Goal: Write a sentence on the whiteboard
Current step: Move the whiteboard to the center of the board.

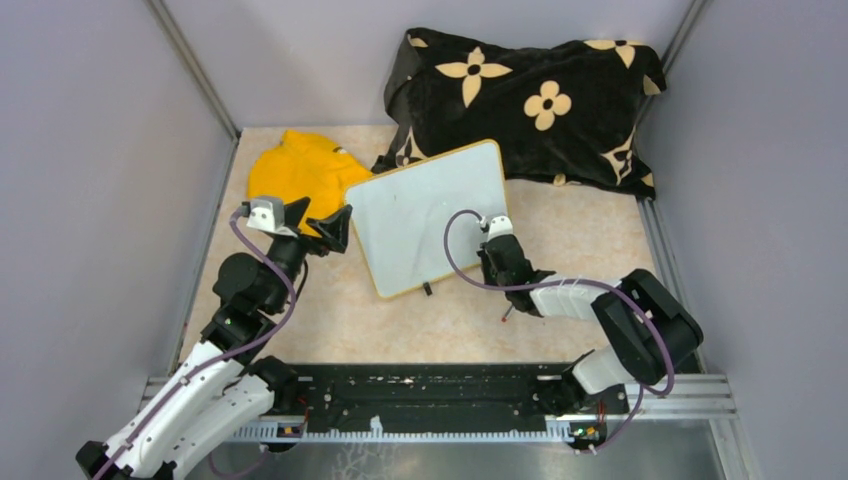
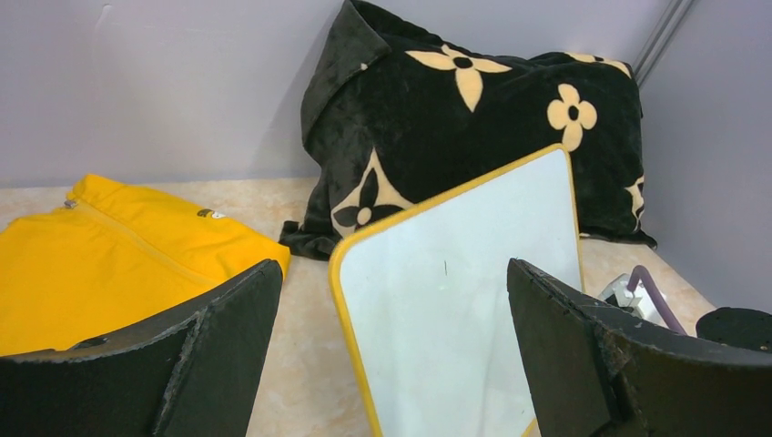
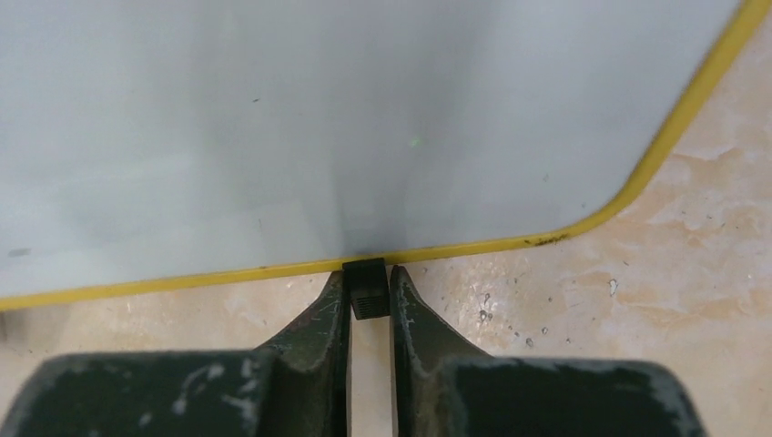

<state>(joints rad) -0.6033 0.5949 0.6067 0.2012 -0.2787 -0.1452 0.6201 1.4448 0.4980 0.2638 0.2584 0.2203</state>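
Lying askew on the beige counter (image 1: 570,235), the whiteboard (image 1: 425,215) sits mid-scene with its thin yellow rim turned at an angle to the arms. Its white face shows only a few faint specks. On the near edge, close to a rounded corner, a small black clip foot (image 3: 368,291) juts out from the rim. The right hand (image 3: 368,278) has its two dark fingers pressed in on either side of that foot, clamped on it with only a narrow slit between them. At the board's left corner the left hand (image 1: 318,220) hovers with its fingers spread wide, holding nothing; its wrist view shows the board's rim between them. Just left of the board lies a yellow cloth (image 1: 300,170). Behind, a black blanket (image 1: 540,100) with cream flowers is heaped against the back wall, and the board's far corner overlaps its edge.
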